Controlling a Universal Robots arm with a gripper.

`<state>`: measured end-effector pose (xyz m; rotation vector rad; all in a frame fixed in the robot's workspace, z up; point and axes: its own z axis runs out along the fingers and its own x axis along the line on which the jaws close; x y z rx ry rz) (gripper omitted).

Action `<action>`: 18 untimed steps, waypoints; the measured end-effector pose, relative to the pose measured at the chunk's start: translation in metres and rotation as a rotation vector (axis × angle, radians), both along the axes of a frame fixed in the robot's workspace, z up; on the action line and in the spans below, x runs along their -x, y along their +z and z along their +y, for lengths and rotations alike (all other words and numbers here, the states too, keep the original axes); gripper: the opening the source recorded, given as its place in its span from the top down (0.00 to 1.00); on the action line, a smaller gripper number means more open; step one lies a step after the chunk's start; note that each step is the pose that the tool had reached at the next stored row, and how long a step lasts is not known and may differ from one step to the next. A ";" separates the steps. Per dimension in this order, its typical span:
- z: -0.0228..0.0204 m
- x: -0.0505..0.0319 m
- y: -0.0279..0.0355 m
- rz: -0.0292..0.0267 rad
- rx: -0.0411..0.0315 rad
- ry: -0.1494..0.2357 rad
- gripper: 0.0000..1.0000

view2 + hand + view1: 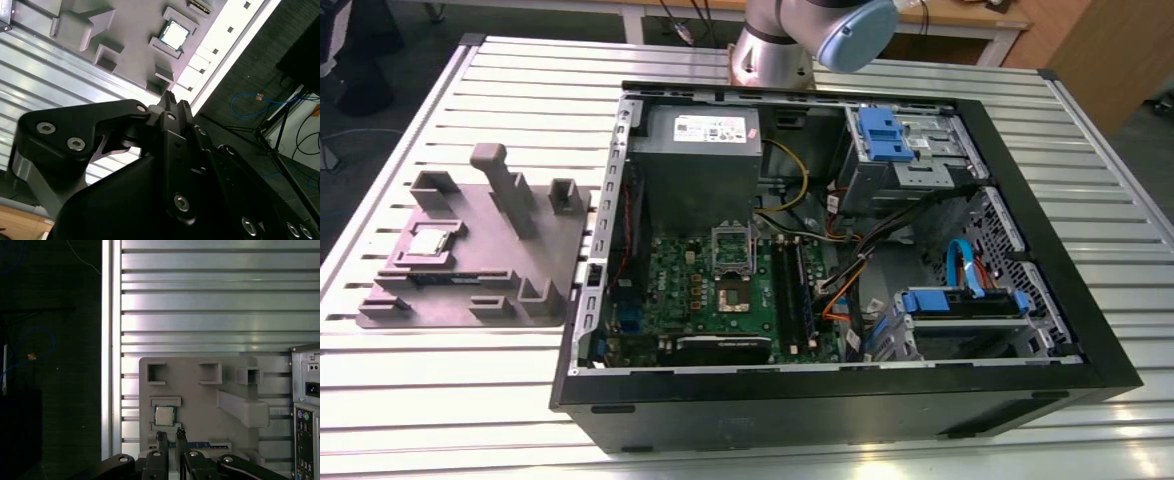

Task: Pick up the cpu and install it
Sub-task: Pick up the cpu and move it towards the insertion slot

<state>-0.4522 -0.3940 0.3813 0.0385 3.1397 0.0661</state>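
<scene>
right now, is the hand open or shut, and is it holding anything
The hand is shut, or nearly so, and holds nothing; the cpu lies in the tray.

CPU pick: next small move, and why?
Probably ease the gripper closer to the cpu, centring on it. The chip lies flat in its pocket on the grey fixture, beside the open PC case. In the first wrist view the gripper hangs clear of the chip, slightly off its middle, holding nothing.
</scene>
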 end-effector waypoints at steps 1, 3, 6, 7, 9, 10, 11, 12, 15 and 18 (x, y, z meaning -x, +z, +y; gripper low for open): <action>0.0000 0.0000 0.0000 0.0000 0.0000 0.000 0.77; 0.0000 0.0000 0.0000 0.0000 0.0000 0.000 0.71; 0.0000 0.0001 0.0000 0.0000 0.0000 0.000 0.59; 0.0000 0.0001 0.0000 0.0000 0.0000 0.000 0.59; 0.0000 0.0001 0.0000 0.0000 0.0000 0.000 0.53; 0.0000 0.0001 0.0000 0.0000 0.0000 0.000 0.47; 0.0000 0.0001 0.0000 0.0000 0.0000 0.000 0.47; 0.0000 0.0001 0.0000 0.0000 0.0000 0.000 0.47; 0.0000 0.0002 0.0000 0.0000 0.0000 0.000 0.47; 0.0000 0.0002 0.0000 0.0000 0.0000 0.000 0.47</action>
